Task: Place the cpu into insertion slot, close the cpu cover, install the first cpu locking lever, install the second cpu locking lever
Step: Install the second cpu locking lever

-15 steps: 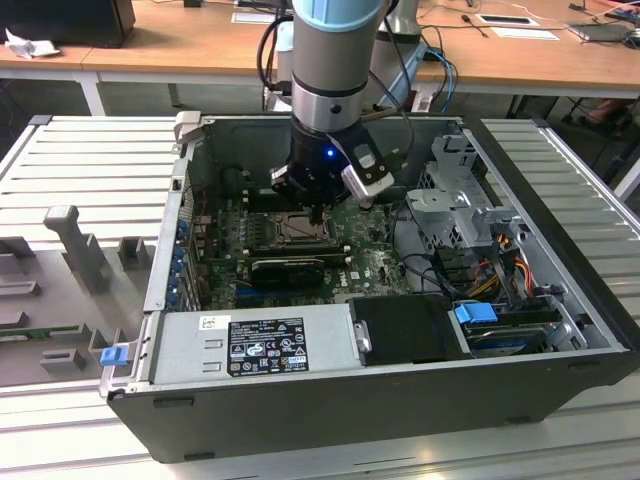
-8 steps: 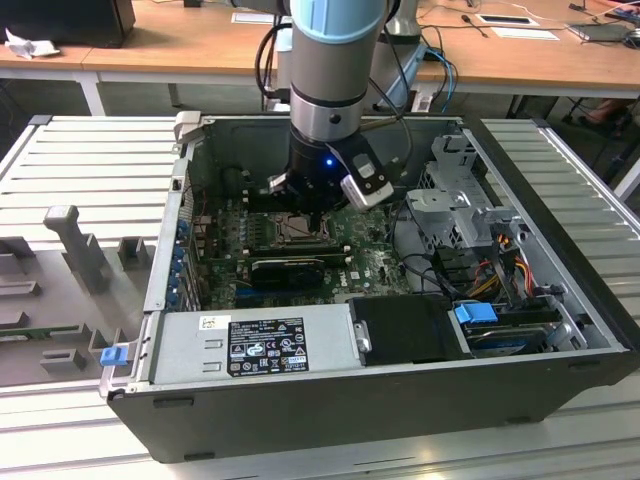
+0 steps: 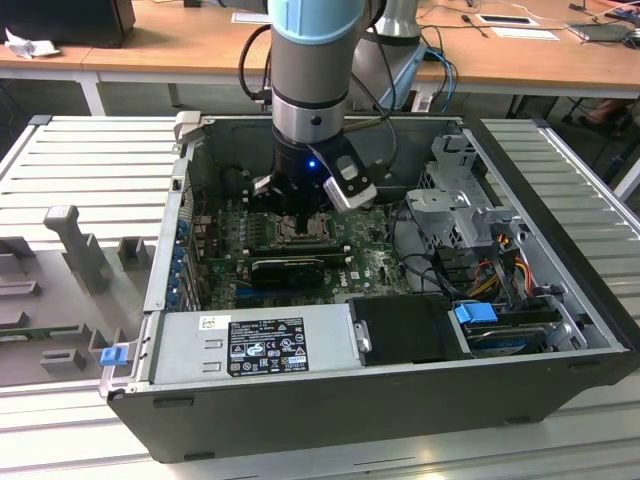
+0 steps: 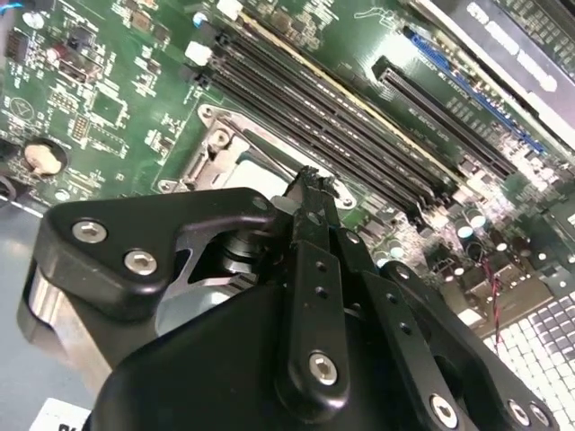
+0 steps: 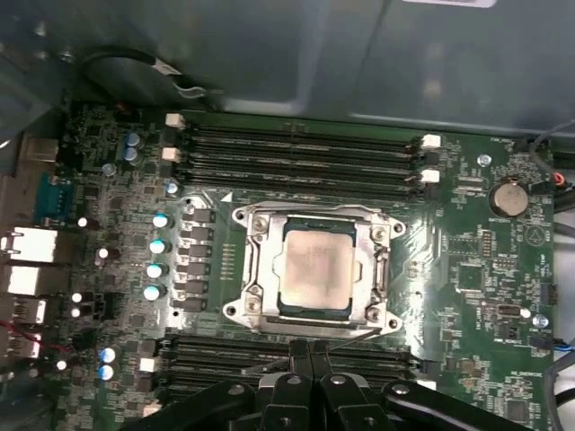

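Inside the open black computer case (image 3: pixel 400 400), the black robot gripper (image 5: pixel 310 352) hangs just beside the square black-framed insertion slot (image 5: pixel 243 269). Its two fingers are pressed together and hold nothing. The small pale square cpu (image 5: pixel 314 269) lies in the slot, with the thin grey metal cpu cover (image 5: pixel 377 235) lying flat around it.

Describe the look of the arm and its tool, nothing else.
The arm is a thick grey cylinder with a pale blue joint cap, ending in a black wrist with a small blue light. Black cables trail beside it. The tool is matte black, with slim linked fingers joined by silver screws.
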Available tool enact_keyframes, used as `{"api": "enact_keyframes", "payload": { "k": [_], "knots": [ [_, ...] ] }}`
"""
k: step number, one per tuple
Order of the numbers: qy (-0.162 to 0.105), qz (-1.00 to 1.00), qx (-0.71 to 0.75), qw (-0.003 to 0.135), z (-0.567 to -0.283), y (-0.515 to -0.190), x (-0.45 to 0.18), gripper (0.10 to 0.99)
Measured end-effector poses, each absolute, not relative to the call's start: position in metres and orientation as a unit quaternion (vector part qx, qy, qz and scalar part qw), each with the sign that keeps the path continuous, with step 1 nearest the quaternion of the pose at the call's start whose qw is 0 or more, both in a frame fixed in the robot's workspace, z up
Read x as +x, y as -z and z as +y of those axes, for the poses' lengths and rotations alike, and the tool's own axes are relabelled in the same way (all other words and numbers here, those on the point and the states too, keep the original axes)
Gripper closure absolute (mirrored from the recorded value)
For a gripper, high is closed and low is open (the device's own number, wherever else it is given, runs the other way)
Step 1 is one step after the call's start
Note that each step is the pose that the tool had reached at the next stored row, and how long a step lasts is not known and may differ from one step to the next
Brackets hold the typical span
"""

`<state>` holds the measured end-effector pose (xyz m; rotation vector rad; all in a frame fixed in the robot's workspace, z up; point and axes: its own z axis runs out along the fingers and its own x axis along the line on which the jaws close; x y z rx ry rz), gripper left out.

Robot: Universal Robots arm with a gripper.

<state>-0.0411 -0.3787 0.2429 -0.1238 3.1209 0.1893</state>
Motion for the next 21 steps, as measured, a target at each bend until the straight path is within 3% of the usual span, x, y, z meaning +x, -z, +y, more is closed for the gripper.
{"api": "enact_keyframes", "payload": {
  "k": [16, 21],
  "knots": [
    [-0.067, 0.996, -0.051, 0.006, -0.379, -0.215, -0.058, 0.98],
    [-0.086, 0.995, -0.051, 0.007, -0.38, -0.214, -0.058, 0.98]
  ]
}}
